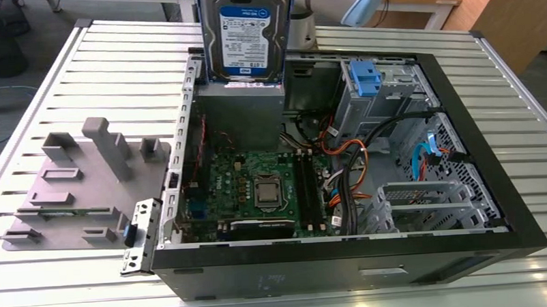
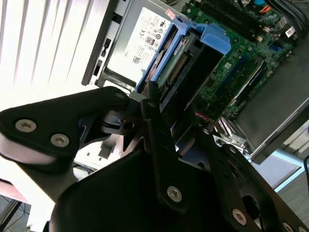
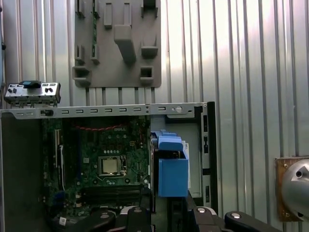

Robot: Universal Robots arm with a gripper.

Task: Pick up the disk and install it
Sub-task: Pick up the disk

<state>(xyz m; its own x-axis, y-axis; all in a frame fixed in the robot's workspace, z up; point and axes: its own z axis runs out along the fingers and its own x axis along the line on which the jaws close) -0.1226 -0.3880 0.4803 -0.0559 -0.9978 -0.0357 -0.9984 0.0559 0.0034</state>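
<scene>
Disk [image 1: 247,35] hangs upright, gripped in hand [image 2: 176,113], above case [image 1: 305,275].

The disk [image 3: 172,170], seen edge-on with its blue plastic rails, hung over the open computer case [image 3: 120,110], beside the green motherboard [image 3: 96,159] and its CPU socket [image 3: 110,166]. Beyond the case, a grey fixture plate [image 3: 116,72] lay on the ribbed metal table [image 3: 251,72].

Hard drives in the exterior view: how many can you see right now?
1. The disk hangs upright above the grey power supply, at the top of the exterior view, label facing the camera. More may be hidden inside the computer case.
</scene>
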